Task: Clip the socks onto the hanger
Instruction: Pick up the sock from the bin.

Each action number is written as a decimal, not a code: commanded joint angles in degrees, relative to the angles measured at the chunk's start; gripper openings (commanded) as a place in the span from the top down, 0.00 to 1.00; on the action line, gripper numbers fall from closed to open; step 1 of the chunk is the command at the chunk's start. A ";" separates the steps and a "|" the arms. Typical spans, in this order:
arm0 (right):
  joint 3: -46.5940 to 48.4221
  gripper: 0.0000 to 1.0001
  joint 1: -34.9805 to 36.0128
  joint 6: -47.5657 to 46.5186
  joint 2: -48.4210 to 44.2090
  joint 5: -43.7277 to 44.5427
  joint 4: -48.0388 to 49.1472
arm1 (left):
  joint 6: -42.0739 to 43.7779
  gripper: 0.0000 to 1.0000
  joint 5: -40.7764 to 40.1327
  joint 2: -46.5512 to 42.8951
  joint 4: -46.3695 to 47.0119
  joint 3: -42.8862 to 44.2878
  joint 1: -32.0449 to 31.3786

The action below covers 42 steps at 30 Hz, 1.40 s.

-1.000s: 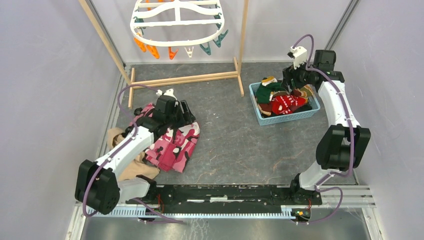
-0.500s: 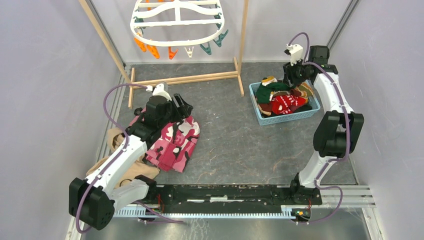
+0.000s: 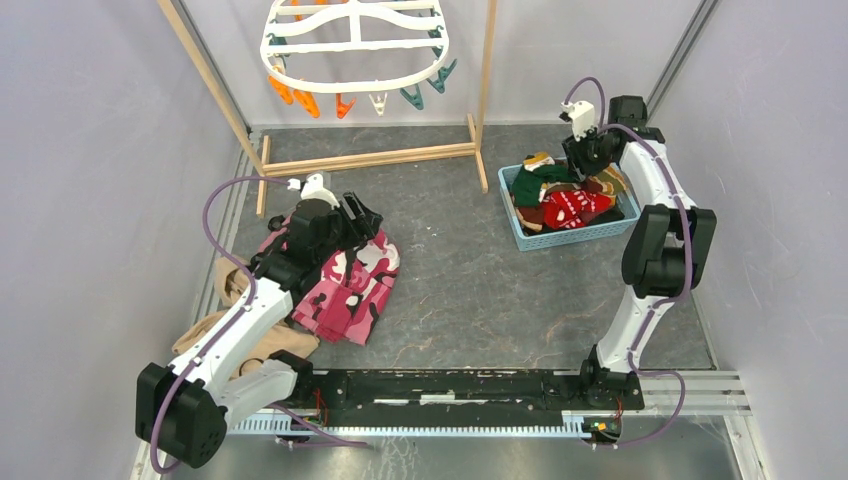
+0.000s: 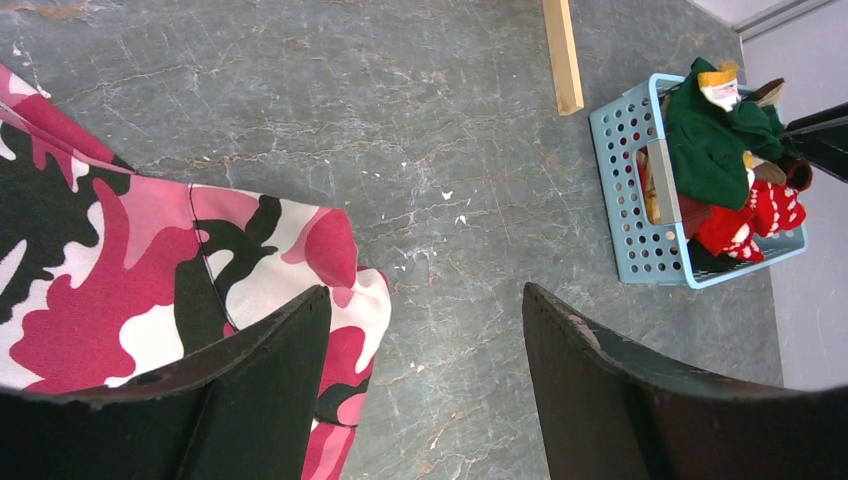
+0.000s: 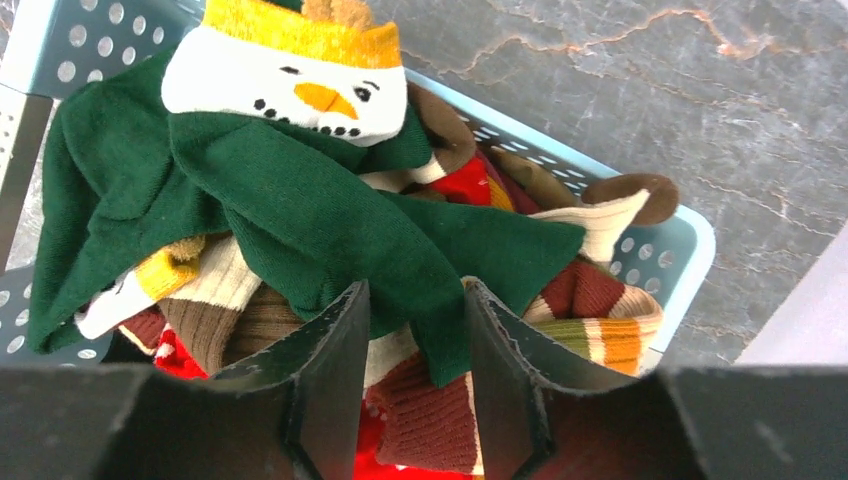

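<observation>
The socks lie in a heap inside a light blue basket. None of them is on the hanger. On top of the heap is a dark green sock with a white snowman face and a yellow cuff. Under it lie a red sock with white pattern, a brown-striped sock and some beige ribbed ones.

The right pincer is down in the basket at its far right corner. Its two fingers stand about half closed, and one end of the dark green sock fills the gap between them and touches both fingers. So this pincer is closing on the dark green sock. The sock is not lifted from the heap.

The hanger hangs high, behind the basket and to its left. It is a white oval frame, and orange clips and teal clips dangle from its near rim. It hangs on a wooden stand, and one foot of the stand ends just beside the left wall of the basket.

Well to the left of the basket, a pink camouflage garment lies on the grey bench. The left pincer hovers over the edge of this garment that is nearest to the basket. Its fingers are wide apart and nothing is between them. A tan cloth lies partly under the garment, on the side away from the basket.
</observation>
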 commanded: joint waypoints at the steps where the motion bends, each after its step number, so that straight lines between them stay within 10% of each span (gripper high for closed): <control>1: 2.19 0.57 0.03 -1.17 0.55 -1.63 -1.11 | -2.40 0.24 -1.04 -0.68 2.56 0.36 0.26; 8: 1.59 0.99 -0.12 -2.71 -3.08 -5.06 -0.59 | -3.47 0.25 -1.09 -2.04 2.89 -0.65 0.22; 15: 1.07 1.00 -0.67 -1.07 -11.38 -12.13 2.75 | -3.02 0.26 4.16 -4.53 7.66 -2.90 0.23; 27: 1.47 1.00 -0.66 -0.39 -22.06 -33.91 4.63 | -9.71 0.23 27.52 -6.28 52.00 -16.08 -0.01; 33: -1.73 1.00 -0.23 4.28 -24.09 -42.94 8.21 | -13.74 0.22 28.58 -1.47 54.40 -14.44 -1.38; 42: -9.91 1.00 11.11 14.03 -26.67 -45.88 16.79 | -42.49 0.18 22.55 12.94 65.68 -15.04 -4.77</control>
